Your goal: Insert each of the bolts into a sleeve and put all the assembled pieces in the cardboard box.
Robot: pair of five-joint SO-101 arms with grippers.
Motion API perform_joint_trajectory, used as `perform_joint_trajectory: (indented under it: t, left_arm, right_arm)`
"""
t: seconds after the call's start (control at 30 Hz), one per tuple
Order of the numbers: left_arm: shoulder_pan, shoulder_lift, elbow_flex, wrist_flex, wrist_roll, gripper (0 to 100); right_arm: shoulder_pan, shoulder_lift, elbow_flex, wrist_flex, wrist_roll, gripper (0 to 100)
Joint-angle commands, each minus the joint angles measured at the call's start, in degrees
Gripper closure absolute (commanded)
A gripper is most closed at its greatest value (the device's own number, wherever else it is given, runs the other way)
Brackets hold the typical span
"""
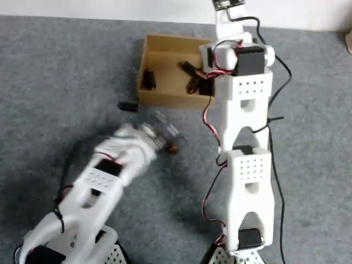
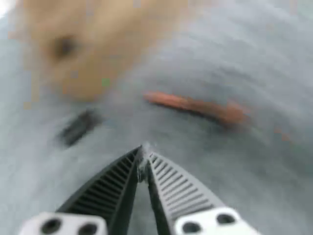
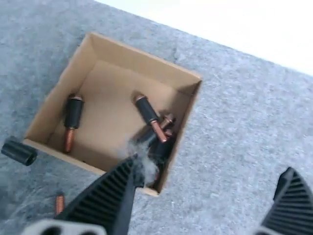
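Left wrist view: left tool [image 2: 145, 152] is pinched closed with nothing in it, tips over the grey worktop [image 2: 274, 161]. A loose bolt [image 2: 195, 105] lies on the worktop ahead of it. A lone black sleeve [image 2: 78, 128] lies apart from the bolt, just outside the wall of the cardboard box [image 3: 146, 55]. In the high view I see the bolt near the left tool's tip, between the two arms. Right tool [image 3: 211, 167] hangs above the box's edge, jaws spread wide, carrying nothing. I count at least three assembled pieces [image 3: 149, 116] in the box: one along a wall, the others bunched in the corner beneath the right tool.
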Motion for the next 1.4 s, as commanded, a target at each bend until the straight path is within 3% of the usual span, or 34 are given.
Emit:
perform_joint_trajectory:
  t: [0.0, 0.27, 0.37, 0.53, 0.63, 0.93, 1.13, 1.37]
  left_arm:
    - [6.2, -0.5, -4.3, 13.5, -17.3, 99]
    - [5.5, 0.0, -20.5, 33.3, -43.1, 99]
    - [6.0, 0.0, -23.7, 34.8, -47.8, 96]
    - [8.3, 0.6, -23.9, 35.7, -53.1, 82]
    - [9.4, 4.4, -24.0, 36.0, -58.4, 83]
    - [6.5, 29.8, -44.4, 37.5, -64.9, 84]
    - [7.6, 44.5, -67.6, 53.4, -64.9, 84]
    - [7.6, 57.2, -85.5, 59.3, -64.8, 84]
  right_arm:
    - [2.8, -3.7, -5.8, 1.5, -0.3, 63.2]
    - [8.6, -3.5, -5.8, 1.5, 3.4, 63.2]
    - [10.6, -3.4, -5.8, 1.5, 3.6, 63.2]
    - [13.1, -3.7, -5.8, 1.3, 3.8, 63.2]
    - [14.3, -3.3, -5.8, 1.3, 3.8, 63.2]
    - [16.1, -3.3, -5.8, 1.3, 3.9, 63.2]
    - [18.7, -3.3, -5.8, 1.2, 3.9, 63.2]
    - [18.9, -3.2, -5.5, 1.2, 3.9, 63.2]
